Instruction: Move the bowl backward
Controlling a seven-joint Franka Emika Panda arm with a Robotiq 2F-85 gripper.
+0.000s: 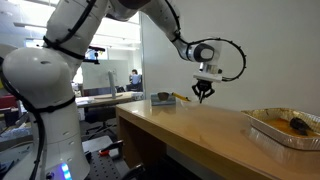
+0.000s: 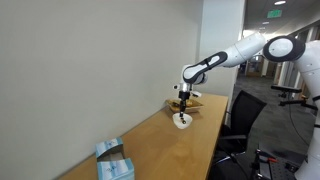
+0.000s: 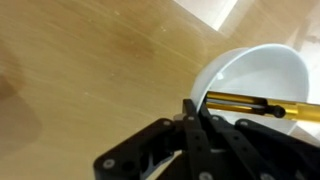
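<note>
The small white bowl (image 3: 262, 75) has a yellow-handled item (image 3: 250, 101) lying across it. In the wrist view my gripper (image 3: 193, 104) has its fingers pressed together at the bowl's near rim, so it looks shut on that rim. In an exterior view the gripper (image 2: 182, 112) points straight down into the bowl (image 2: 182, 122), low over the wooden table (image 2: 160, 140). I cannot tell whether the bowl rests on the table. In an exterior view the gripper (image 1: 203, 97) hangs over the table against a bright background, and the bowl is hard to make out.
A large silver foil tray (image 1: 258, 128) with dark and orange contents sits near one end of the table. A blue-and-white packet (image 2: 112, 162) lies at the other end. A wall runs along the table's far side. An office chair (image 2: 240, 115) stands beside the table.
</note>
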